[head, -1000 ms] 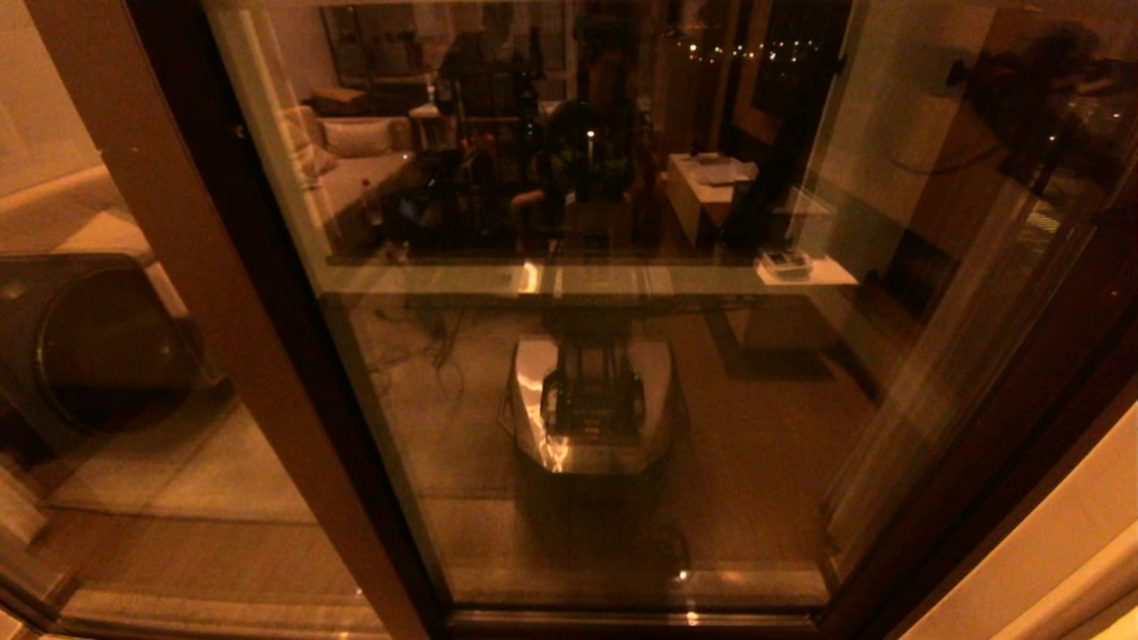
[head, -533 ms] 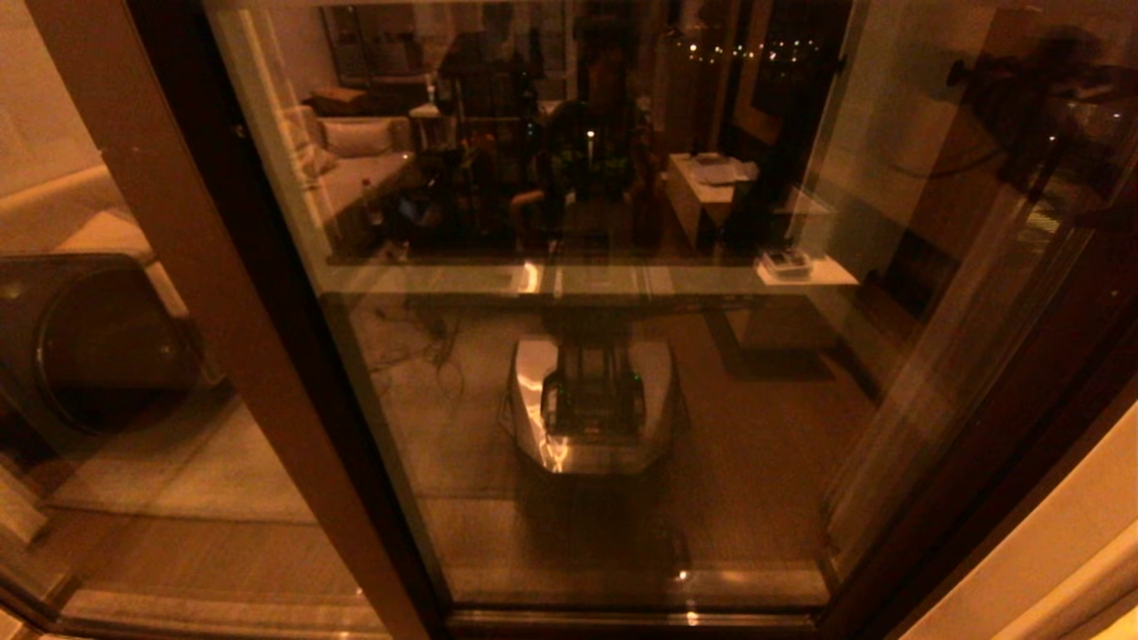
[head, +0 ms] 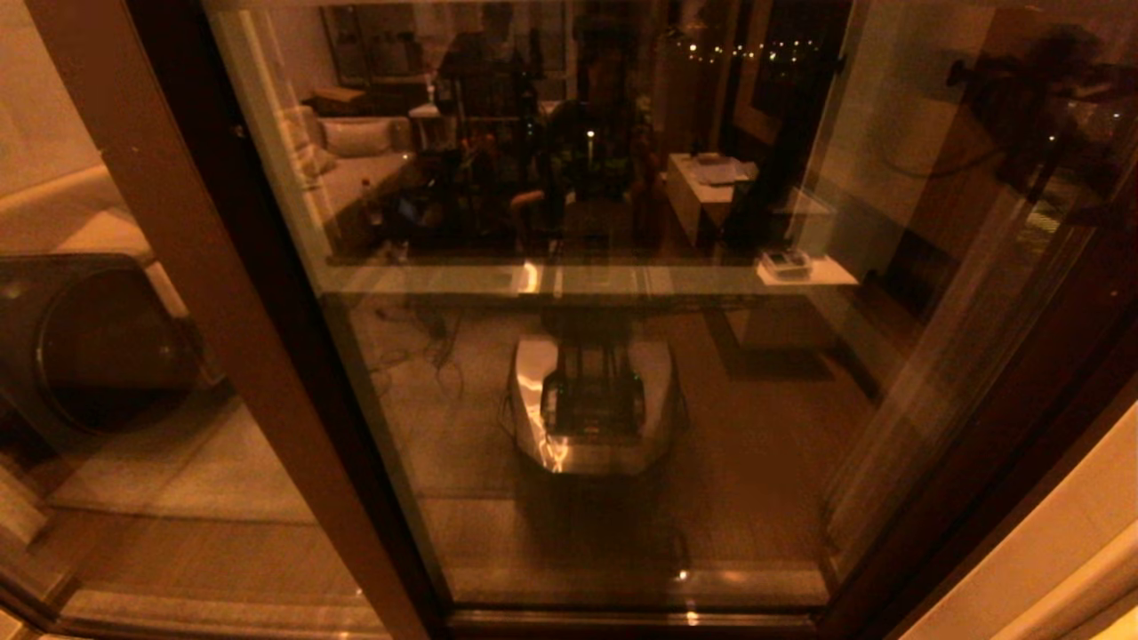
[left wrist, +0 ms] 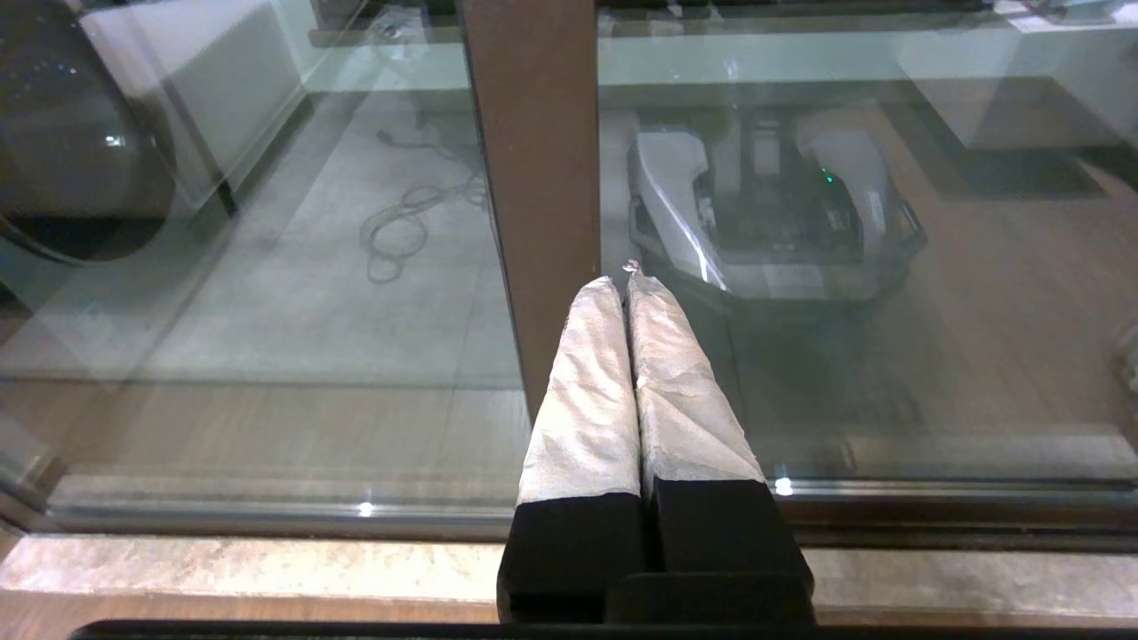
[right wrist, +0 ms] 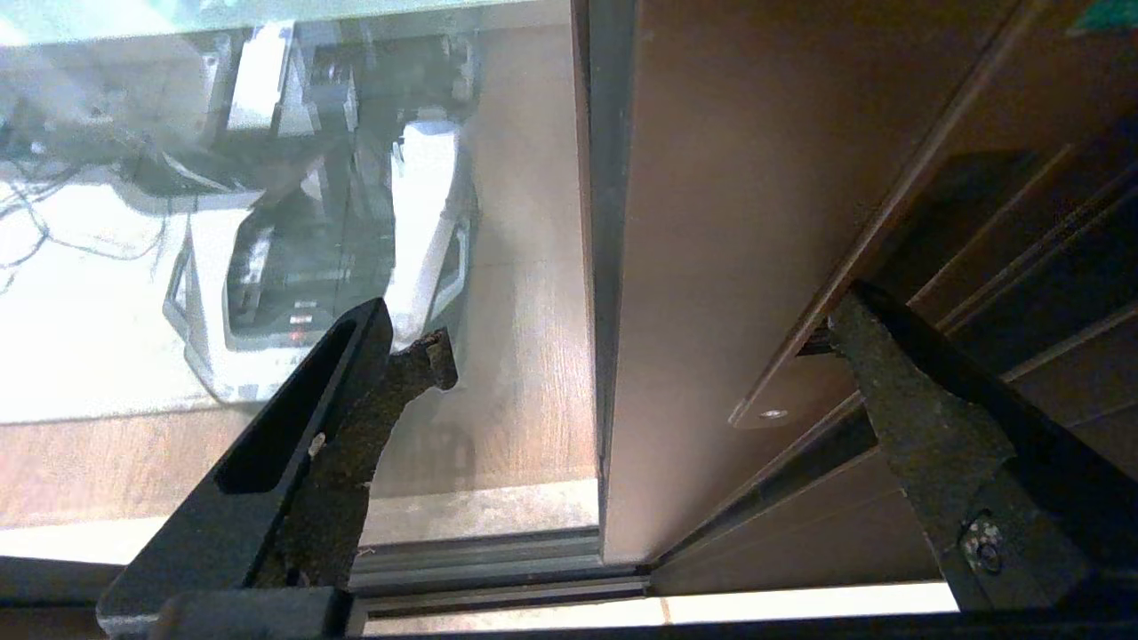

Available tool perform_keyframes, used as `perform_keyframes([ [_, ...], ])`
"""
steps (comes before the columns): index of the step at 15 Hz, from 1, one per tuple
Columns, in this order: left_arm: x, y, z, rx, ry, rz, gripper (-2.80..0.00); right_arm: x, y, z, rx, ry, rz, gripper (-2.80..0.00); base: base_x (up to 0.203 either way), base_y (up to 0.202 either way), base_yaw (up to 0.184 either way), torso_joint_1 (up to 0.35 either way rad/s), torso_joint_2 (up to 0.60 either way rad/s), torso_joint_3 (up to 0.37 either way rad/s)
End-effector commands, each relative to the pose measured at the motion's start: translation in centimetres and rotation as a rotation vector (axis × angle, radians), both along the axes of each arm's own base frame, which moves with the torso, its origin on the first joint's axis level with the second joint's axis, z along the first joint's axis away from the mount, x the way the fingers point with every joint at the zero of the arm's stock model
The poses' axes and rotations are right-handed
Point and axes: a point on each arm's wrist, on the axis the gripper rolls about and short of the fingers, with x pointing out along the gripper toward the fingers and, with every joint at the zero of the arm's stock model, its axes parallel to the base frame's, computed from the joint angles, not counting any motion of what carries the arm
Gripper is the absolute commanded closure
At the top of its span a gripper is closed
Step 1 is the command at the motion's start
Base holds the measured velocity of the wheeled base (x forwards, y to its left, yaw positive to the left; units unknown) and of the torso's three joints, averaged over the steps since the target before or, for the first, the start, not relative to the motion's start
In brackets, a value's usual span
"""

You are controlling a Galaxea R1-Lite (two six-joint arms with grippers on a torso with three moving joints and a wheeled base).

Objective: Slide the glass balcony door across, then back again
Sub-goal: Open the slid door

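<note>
The glass balcony door (head: 605, 356) fills the middle of the head view, a tall reflective pane in a dark brown frame reaching down to the floor track (head: 622, 618). Its glass mirrors the room behind the robot: a sofa, a long desk (head: 587, 277), and the robot's own pale wheeled base (head: 591, 413). To the left of the door stands the fixed panel's lighter brown stile (head: 204, 293), with a dark round appliance (head: 98, 347) seen through the glass beyond it.

The right claw (right wrist: 640, 338) is up against the door's right-hand stile (right wrist: 711, 267). Its two dark fingers (right wrist: 356, 400) are spread wide, one in front of the glass and the other over by the stepped frame mouldings, so the broad brown stile lies between them. A narrow recessed slot with a small screw (right wrist: 772, 414) runs along the stile near the far finger; that fingertip looks to sit at or in the slot, though the angle makes contact hard to confirm. The claw grips nothing.

The left claw (left wrist: 629, 283) is parked low, pointing at the base of the lighter stile (left wrist: 533, 178), its two taped fingers (left wrist: 587, 391) pressed together and empty, above the pale sill (left wrist: 267, 569).
</note>
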Motion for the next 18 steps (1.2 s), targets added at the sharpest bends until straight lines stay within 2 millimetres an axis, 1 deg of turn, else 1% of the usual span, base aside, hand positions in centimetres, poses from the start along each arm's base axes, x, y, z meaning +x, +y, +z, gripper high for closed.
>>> perform_keyframes([
  [1, 0.0, 0.0, 0.0, 0.000, 0.000, 0.001, 0.00, 0.1, 0.0, 0.0, -0.001, -0.001, 0.004, -2.80, 0.000, 0.000, 0.000, 0.000, 0.00, 0.000],
  [5, 0.0, 0.0, 0.0, 0.000, 0.000, 0.001, 0.00, 0.4, -0.3, -0.4, 0.003, 0.006, 0.002, -2.80, 0.000, 0.000, 0.000, 0.000, 0.00, 0.000],
  [10, 0.0, 0.0, 0.0, 0.000, 0.000, 0.001, 0.00, 0.9, -0.6, 0.0, -0.005, -0.009, 0.003, -2.80, 0.000, 0.000, 0.000, 0.000, 0.00, 0.000],
  [14, 0.0, 0.0, 0.0, 0.000, 0.000, 0.001, 0.00, 1.2, 0.0, -0.3, 0.001, -0.002, 0.022, -2.80, 0.000, 0.000, 0.000, 0.000, 0.00, 0.000],
  [18, 0.0, 0.0, 0.0, 0.000, 0.000, 0.001, 0.00, 1.2, 0.7, -0.3, 0.015, 0.001, 0.033, -2.80, 0.000, 0.000, 0.000, 0.000, 0.00, 0.000],
])
